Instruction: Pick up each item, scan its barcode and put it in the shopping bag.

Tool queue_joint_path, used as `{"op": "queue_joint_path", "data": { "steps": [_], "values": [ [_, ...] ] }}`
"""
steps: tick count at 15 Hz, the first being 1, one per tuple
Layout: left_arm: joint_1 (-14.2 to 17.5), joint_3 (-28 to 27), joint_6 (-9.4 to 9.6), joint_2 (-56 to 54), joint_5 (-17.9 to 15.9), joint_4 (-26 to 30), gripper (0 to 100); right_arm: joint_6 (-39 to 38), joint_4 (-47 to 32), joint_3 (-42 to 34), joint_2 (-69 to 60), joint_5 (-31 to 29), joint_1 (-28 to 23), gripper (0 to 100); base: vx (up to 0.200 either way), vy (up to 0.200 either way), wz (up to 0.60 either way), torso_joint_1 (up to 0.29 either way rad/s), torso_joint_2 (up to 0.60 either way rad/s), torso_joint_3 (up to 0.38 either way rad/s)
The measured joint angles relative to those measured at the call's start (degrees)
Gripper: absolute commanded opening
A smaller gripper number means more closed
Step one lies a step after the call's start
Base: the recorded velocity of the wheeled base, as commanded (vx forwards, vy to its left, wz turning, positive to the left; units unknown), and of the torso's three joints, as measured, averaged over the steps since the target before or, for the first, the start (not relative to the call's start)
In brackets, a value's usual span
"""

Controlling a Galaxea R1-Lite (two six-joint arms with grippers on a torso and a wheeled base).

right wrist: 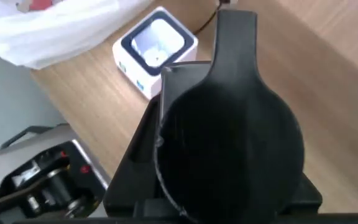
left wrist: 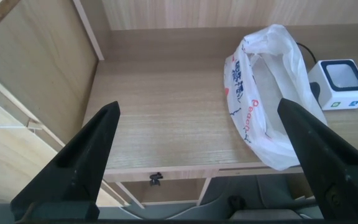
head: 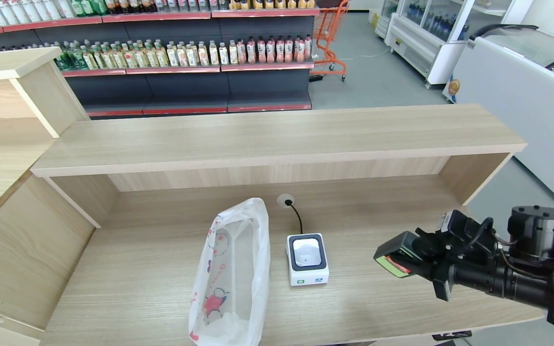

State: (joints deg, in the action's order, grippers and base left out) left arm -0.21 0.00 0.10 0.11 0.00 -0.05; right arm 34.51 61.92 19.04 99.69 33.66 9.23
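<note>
My right gripper [head: 404,255] hovers above the right part of the wooden counter [head: 383,298], shut on a flat dark item [head: 392,258] with a green and red edge. That item [right wrist: 229,143] looks black and rounded in the right wrist view and hides the gripper's own fingers there. The white barcode scanner [head: 307,258] [right wrist: 156,48] sits to the item's left, window facing up. A white plastic shopping bag [head: 233,278] [left wrist: 266,99] lies open just left of the scanner [left wrist: 342,84]. My left gripper [left wrist: 197,165] hangs open and empty over the counter's front left edge.
A raised wooden shelf [head: 277,137] runs along the back of the counter, with side walls at both ends. The scanner's black cable [head: 297,217] leads to a grommet behind it. Store shelves with bottles [head: 185,53] and white freezers [head: 522,86] stand beyond.
</note>
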Motion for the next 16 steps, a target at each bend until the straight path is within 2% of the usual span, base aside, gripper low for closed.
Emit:
{"op": "queue_joint_path", "data": {
  "steps": [3,10,14,16],
  "values": [
    [0.05,0.0,0.0,0.0,0.0,-0.02,100,0.44,11.98,0.13,3.28,8.06,-0.24,0,0.0,0.0,0.0,0.0,0.0,0.0],
    [0.05,0.0,0.01,0.0,-0.02,-0.02,100,-0.52,12.69,-0.85,5.57,9.03,-0.41,0,0.0,0.0,0.0,0.0,0.0,0.0],
    [0.05,0.0,0.01,0.0,0.0,-0.02,100,-3.61,12.78,-1.84,5.57,9.17,-0.05,0,0.0,0.0,0.0,0.0,0.0,0.0],
    [0.0,0.0,-0.2,0.0,0.0,-0.02,100,-5.8,12.8,-2.68,5.53,9.5,0.13,0,0.0,0.2,0.0,0.0,0.0,0.002]
  ]
}}
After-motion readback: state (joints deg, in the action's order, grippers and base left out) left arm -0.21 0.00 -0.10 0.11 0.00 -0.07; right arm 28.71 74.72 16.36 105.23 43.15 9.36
